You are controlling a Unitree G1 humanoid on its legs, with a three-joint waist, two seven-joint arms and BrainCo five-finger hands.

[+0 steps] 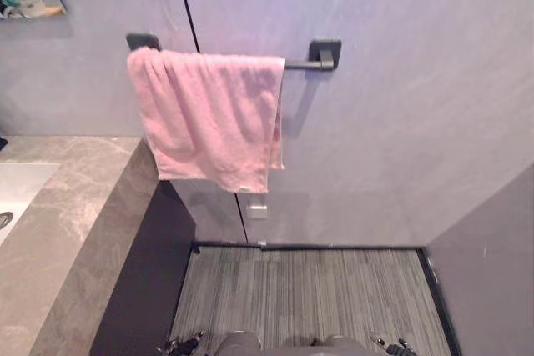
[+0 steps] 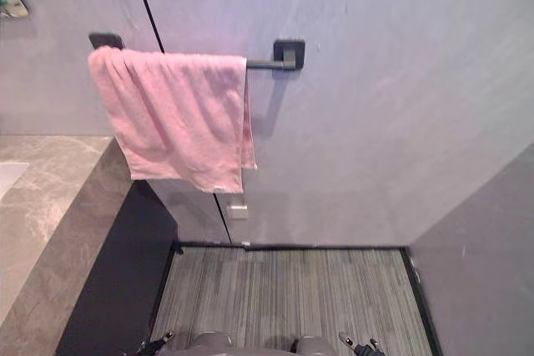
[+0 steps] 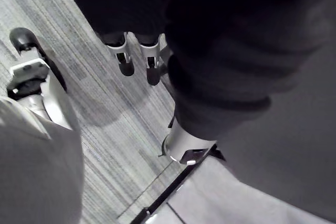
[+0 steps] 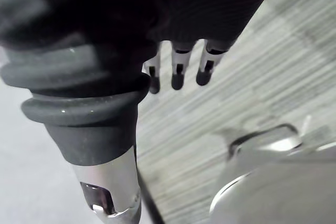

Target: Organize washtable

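You have nothing readable here: the pale tag [image 1: 244, 188] on the hem of the pink towel [image 1: 209, 114], well apart from the left hand [image 3: 126, 60], is too small.

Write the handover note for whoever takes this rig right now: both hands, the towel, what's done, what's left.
Left hand: open, empty, hanging above the floor.
Right hand: open, empty, hanging above the floor.
Pink towel: draped over the dark wall bar, bunched toward its left end, lower edge uneven.
Done: the towel is on the bar.
Left: probably square up the towel. The stone counter is only partly in view, so check it.
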